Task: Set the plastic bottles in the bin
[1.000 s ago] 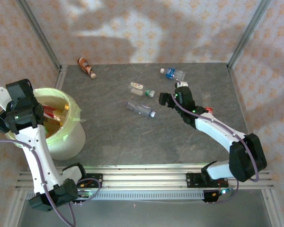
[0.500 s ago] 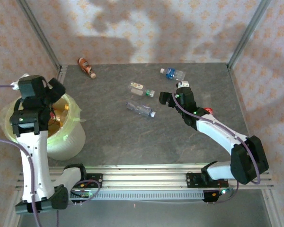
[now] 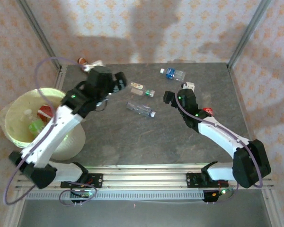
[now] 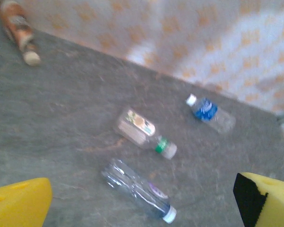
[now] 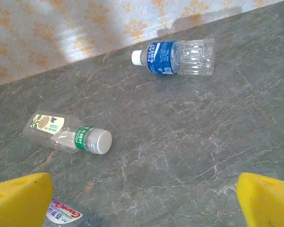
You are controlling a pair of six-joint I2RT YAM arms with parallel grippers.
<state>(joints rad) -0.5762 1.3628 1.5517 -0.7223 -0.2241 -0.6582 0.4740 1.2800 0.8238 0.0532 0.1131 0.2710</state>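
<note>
Several plastic bottles lie on the grey table: a blue-labelled one [image 3: 173, 73] [image 5: 175, 56] [image 4: 208, 111] at the back, a green-capped one [image 3: 142, 90] [image 5: 66, 132] [image 4: 142, 130], a clear one [image 3: 141, 109] [image 4: 137, 189], and an orange one [image 4: 16, 28] in the far left corner. The pale yellow-green bin [image 3: 14, 135] stands at the left with bottles inside. My left gripper [image 3: 117, 84] [image 4: 142, 203] hangs open above the table, just left of the green-capped bottle. My right gripper [image 3: 176, 91] [image 5: 144, 201] is open and empty, to the right of the same bottle.
A small red-capped item [image 3: 207, 111] lies beside my right forearm. Metal frame posts [image 3: 241, 38] and patterned walls enclose the table on three sides. The rail [image 3: 146, 172] with both arm bases runs along the near edge.
My left arm has swung from above the bin to the right, out over the table towards the middle bottles. The right gripper has barely moved.
</note>
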